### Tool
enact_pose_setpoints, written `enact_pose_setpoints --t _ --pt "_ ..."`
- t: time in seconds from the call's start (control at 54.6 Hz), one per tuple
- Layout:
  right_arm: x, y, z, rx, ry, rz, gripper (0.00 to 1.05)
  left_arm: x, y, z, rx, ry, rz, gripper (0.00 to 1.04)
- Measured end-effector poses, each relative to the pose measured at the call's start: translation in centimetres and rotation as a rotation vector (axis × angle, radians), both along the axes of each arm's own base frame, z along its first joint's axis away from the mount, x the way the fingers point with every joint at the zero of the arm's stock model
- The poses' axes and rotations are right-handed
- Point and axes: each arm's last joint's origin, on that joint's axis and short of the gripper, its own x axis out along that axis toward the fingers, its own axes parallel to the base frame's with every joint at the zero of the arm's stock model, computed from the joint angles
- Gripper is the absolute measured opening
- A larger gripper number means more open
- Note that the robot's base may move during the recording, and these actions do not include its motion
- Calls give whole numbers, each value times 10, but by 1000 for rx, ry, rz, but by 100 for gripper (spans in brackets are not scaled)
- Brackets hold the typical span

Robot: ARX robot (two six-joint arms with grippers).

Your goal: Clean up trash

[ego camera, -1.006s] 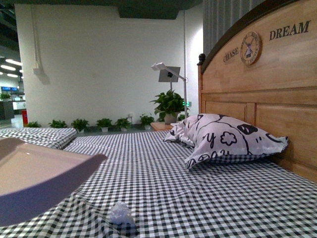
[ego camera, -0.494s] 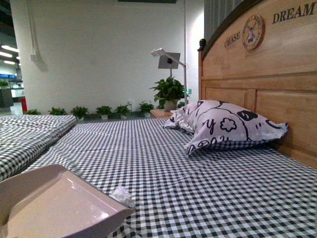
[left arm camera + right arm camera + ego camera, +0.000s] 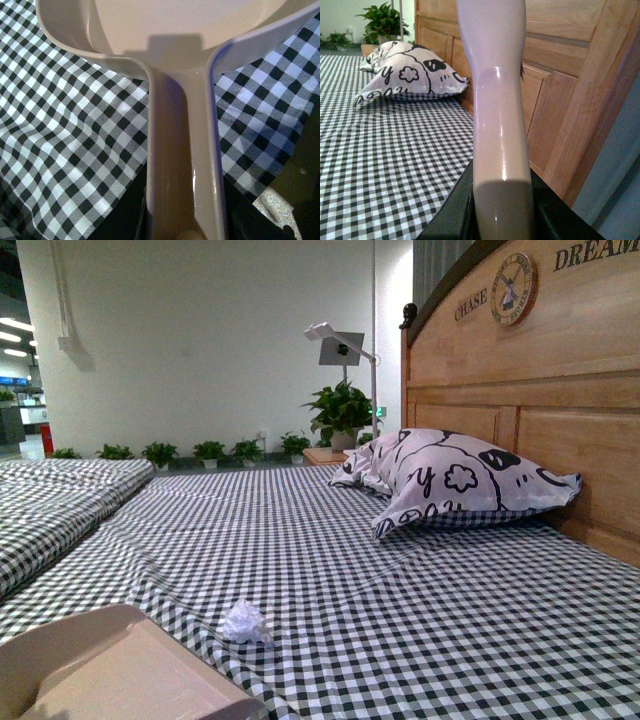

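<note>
The trash (image 3: 244,622), a small crumpled ball of white paper, lies on the black-and-white checked bed sheet (image 3: 420,610) at the lower left of the front view. The pale beige dustpan (image 3: 110,670) is at the bottom left corner, just left of and nearer than the paper, not touching it. My left gripper (image 3: 185,227) is shut on the dustpan's handle (image 3: 182,150), with the pan (image 3: 165,25) over the sheet. My right gripper (image 3: 502,220) is shut on the pale brush handle (image 3: 497,100), which rises in front of the wooden headboard. The brush head is out of view.
A white pillow with black doodles (image 3: 450,480) lies against the wooden headboard (image 3: 540,390) at the right; it also shows in the right wrist view (image 3: 405,72). A folded checked quilt (image 3: 50,510) is on the bed at the left. A lamp and potted plants (image 3: 340,415) stand beyond the bed.
The dustpan has dropped lower and further into the bottom left corner of the front view. The view has shifted a little; the paper ball now lies fully uncovered beside the pan.
</note>
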Motion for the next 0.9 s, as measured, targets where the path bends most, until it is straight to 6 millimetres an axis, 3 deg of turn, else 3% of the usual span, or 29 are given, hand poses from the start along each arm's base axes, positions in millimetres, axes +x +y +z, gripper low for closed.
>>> enact_pose_setpoints --t 0.329,0.897 --pt "0 0 0 0 0 0 20 18 -2 -10 7 13 -33 26" --pt "0 0 0 0 1 0 20 20 -2 -18 39 49 -55 26"
